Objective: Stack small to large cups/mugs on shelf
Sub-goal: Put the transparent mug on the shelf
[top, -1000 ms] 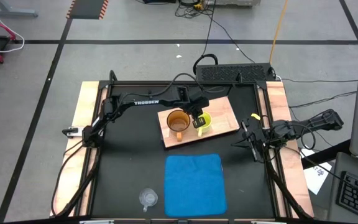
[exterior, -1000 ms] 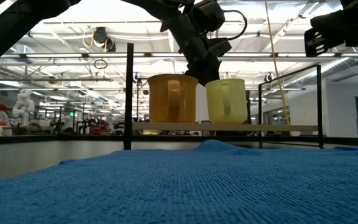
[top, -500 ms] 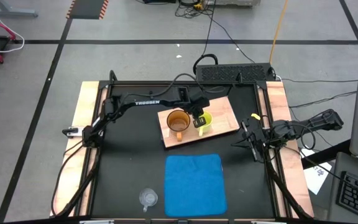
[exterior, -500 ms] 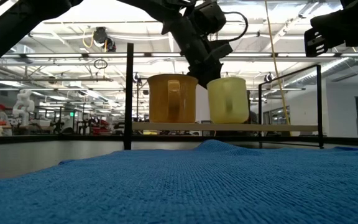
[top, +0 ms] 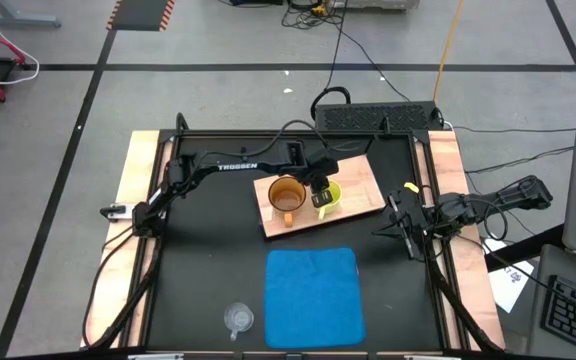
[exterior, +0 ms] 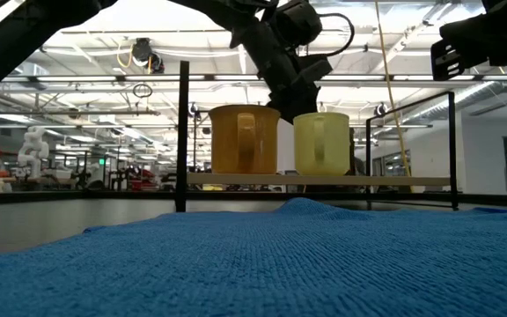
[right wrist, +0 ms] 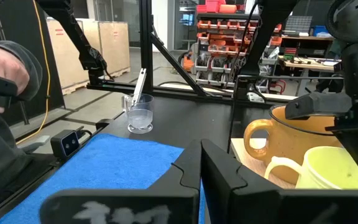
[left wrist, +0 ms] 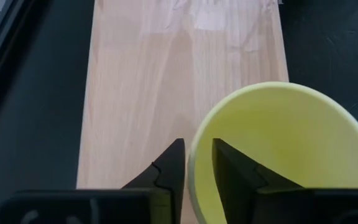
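From above, the wooden board [top: 320, 194] lies a little above the middle of the frame, turned at a slant, its long side running left to right. The brown mug [top: 286, 195] and the yellow mug [top: 329, 195] stand on it side by side, brown on the left. The left gripper [top: 320, 194] hangs right over the yellow mug's left rim. There is bare wood to the right of the yellow mug. The blue cloth [top: 313, 295] lies below the board, and the clear cup [top: 238, 318] sits at the lower left, far from the board. The right gripper [top: 405, 233] waits at the right edge, shut tight.

From table height, both mugs stand upright on the board [exterior: 319, 180], close but not touching.

In the left wrist view, one finger [left wrist: 169, 171] is outside the yellow mug's [left wrist: 278, 149] rim and the other inside. There is a thin gap; they are loose, not pinching.

In the right wrist view, the clear cup [right wrist: 140, 114] stands upright beyond the blue cloth [right wrist: 114, 167].
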Controlling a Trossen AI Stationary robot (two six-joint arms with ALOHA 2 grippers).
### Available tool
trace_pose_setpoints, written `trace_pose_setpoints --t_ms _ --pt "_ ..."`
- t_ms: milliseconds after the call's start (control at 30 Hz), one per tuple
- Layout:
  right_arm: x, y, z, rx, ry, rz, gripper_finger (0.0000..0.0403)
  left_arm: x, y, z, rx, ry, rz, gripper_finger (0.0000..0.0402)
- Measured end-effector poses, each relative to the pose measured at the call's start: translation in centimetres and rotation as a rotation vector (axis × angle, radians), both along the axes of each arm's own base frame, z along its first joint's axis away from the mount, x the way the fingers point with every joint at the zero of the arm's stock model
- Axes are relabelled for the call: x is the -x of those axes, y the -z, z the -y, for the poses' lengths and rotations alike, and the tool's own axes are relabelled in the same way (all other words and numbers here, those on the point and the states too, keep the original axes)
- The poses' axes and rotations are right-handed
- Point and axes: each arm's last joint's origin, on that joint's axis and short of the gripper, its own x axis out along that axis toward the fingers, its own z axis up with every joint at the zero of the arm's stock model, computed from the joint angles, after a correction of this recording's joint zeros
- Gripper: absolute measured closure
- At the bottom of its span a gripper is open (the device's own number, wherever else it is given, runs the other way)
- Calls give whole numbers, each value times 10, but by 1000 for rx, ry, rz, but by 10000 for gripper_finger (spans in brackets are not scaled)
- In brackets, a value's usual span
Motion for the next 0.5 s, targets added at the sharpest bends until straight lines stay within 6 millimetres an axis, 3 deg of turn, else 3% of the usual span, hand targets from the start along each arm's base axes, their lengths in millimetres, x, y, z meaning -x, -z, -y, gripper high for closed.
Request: trace_pose_setpoints --t_ms 500 --pt "0 0 0 0 0 0 403 -1 -1 5 -16 32 1 253"
